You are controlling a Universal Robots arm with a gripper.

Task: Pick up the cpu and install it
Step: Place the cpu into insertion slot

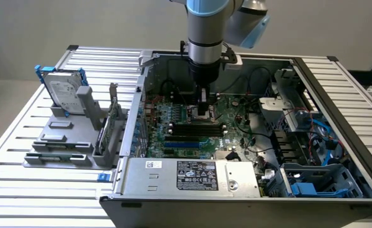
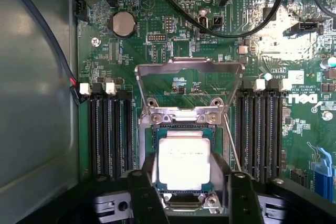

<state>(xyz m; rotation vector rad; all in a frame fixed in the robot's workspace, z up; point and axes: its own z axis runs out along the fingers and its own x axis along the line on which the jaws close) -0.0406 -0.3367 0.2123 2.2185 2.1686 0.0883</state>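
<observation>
Sitting flat in the dark square socket on the green circuit board, the cpu showed a dull silver-grey square top with a thin green rim. A shiny bent-metal frame stood swung open just beyond the socket, and a thin wire lever ran along one side. Long black ribbed slots flanked the socket on both sides, and a round silver coin battery lay further off on the board. In the exterior view the board lay inside an open grey metal computer case on a slatted aluminium table, with a silver hard drive upright in a grey holder at the exterior view's left. The arm pointed straight down into the case. Its gripper straddled the cpu, close at two opposite sides; whether it pinched the chip or stood just clear could not be told
</observation>
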